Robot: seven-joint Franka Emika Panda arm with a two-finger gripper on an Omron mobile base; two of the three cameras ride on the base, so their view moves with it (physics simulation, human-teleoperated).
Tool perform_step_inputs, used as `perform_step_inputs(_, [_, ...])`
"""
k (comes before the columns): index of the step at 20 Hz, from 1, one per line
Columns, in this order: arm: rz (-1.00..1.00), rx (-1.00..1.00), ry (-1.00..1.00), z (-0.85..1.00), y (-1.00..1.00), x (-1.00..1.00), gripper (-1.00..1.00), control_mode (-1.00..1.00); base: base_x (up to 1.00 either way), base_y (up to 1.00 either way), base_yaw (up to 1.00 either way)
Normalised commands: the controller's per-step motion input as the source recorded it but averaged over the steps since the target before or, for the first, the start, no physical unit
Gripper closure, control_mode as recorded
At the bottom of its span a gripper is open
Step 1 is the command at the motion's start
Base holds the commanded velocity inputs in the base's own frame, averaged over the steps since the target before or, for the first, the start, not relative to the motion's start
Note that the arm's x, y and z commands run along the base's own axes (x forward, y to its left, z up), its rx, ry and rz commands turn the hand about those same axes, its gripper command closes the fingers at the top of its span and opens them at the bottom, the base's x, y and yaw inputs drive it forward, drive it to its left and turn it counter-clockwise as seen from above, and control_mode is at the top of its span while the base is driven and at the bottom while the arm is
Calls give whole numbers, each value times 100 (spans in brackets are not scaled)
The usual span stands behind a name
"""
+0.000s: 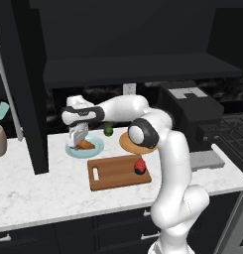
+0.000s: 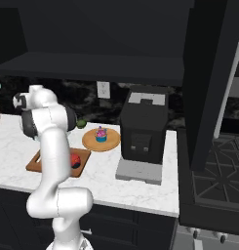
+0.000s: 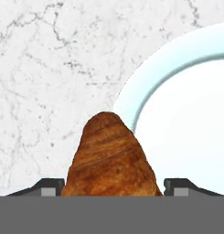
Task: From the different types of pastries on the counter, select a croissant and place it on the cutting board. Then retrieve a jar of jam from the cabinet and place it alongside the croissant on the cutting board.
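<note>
Here the end effector [image 1: 79,140] is down at the pale plate [image 1: 95,149], its fingers [image 3: 49,187] straddling the croissant [image 3: 112,157]; whether they grip it I cannot tell. The croissant overhangs the plate's rim toward bare tabletop [image 1: 33,188]. The board [image 1: 113,173] lies just beside, jam jar [image 1: 139,166] at its right end, leaving its left half free.

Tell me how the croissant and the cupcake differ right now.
The croissant is golden-brown and elongated; the cupcake is squat, with a blue wrapper and pink frosting. The croissant lies on a pale blue plate, the cupcake stands on a round wooden plate. The gripper straddles the croissant with open jaws; nothing is near the cupcake. Neither is on the cutting board.
</note>
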Motion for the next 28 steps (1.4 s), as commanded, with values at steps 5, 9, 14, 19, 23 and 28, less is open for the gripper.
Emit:
perform_step_inputs(5, [-8, 0, -4, 0, -22, -65, 100, -100, 0, 0, 0])
perform_step_inputs(9, [-6, 0, -9, 0, -43, -70, 100, -100, 0, 0, 0])
perform_step_inputs(14, [-5, 0, -15, 0, -40, -48, 100, -100, 0, 0, 0])
perform_step_inputs(19, [-1, 0, -13, 0, -52, -23, 100, -100, 0, 0, 0])
perform_step_inputs(23, [0, 1, -8, 0, -64, -19, 100, -100, 0, 0, 0])
perform_step_inputs(28, [-1, 5, -6, -5, -27, -42, 100, -100, 0, 0, 0])
